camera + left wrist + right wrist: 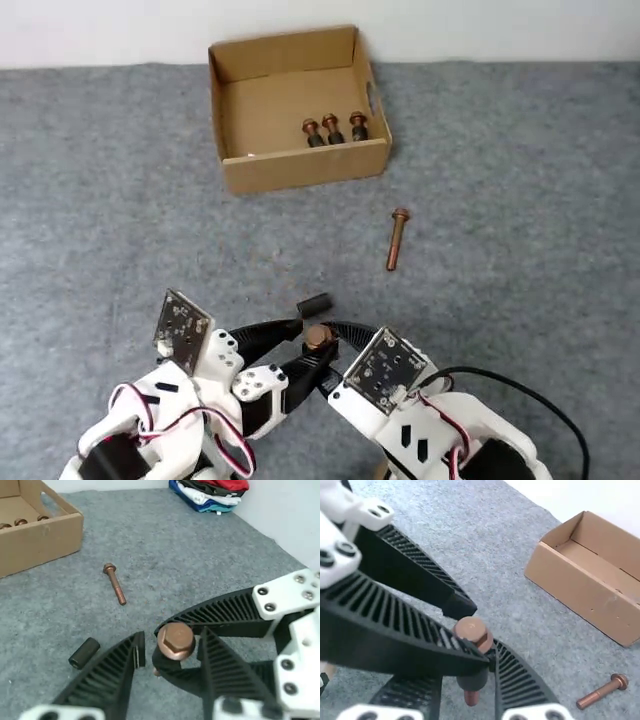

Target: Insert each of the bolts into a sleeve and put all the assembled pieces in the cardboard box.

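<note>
A copper bolt (175, 640) sits in a dark sleeve (472, 676), and my right gripper (472, 672) is shut on that sleeve well above the carpet. My left gripper (172, 641) is open, with one finger on each side of the bolt's head and a gap at both. Just beyond the grippers a loose sleeve (315, 303) lies on its side. A loose bolt (396, 240) rests farther off, towards the box. The cardboard box (300, 166) at the back holds three assembled pieces (333, 128) in a row.
Grey carpet (520, 180) covers the table, and both arms crowd the near middle. A pile of folded clothes (212, 492) lies at the far edge by the white wall. Open carpet lies between the grippers and the box.
</note>
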You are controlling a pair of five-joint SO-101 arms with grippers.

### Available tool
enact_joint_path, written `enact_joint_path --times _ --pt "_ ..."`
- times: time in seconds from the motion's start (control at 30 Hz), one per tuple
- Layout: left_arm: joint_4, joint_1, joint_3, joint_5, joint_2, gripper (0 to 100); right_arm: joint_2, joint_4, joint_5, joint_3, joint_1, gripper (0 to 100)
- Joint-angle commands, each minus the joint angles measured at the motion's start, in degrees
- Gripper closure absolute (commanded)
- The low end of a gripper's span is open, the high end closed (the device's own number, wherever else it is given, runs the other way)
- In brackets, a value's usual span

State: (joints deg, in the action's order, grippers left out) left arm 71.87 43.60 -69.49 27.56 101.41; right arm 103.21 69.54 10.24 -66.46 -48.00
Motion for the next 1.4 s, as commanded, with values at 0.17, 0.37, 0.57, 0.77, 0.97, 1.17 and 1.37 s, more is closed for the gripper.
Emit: enact_joint_path --times 0.17,0.37,0.57,0.77,0.97,1.17,1.37 --pt "1.67 -1.23 7.25 -0.53 -0.7 78 0.31 -1.54 0.44 1.58 0.04 99.1" --pt "1.67 -8.53 9.89 -0.88 -0.62 83 -0.04 -1.71 0.18 1.58 4.09 99.1" --pt "1.49 -17.76 8.22 -9.58 -0.44 99 -0.13 -1.54 -0.09 1.58 18.59 99.1" --pt "-1.23 -30.59 -3.47 -18.2 -0.35 100 -0.48 -1.8 -6.15 2.73 31.96 99.1" --pt "-10.81 -39.03 -19.12 -23.3 -0.35 100 -14.64 -1.98 -12.31 14.15 32.22 99.1" --pt "-14.68 -40.18 -26.86 -24.62 -0.35 100 -41.8 -4.0 -16.88 33.41 31.87 99.1" --pt "-15.47 -40.18 -27.12 -24.44 -0.53 100 -66.77 -9.98 -16.88 54.42 32.13 99.1"
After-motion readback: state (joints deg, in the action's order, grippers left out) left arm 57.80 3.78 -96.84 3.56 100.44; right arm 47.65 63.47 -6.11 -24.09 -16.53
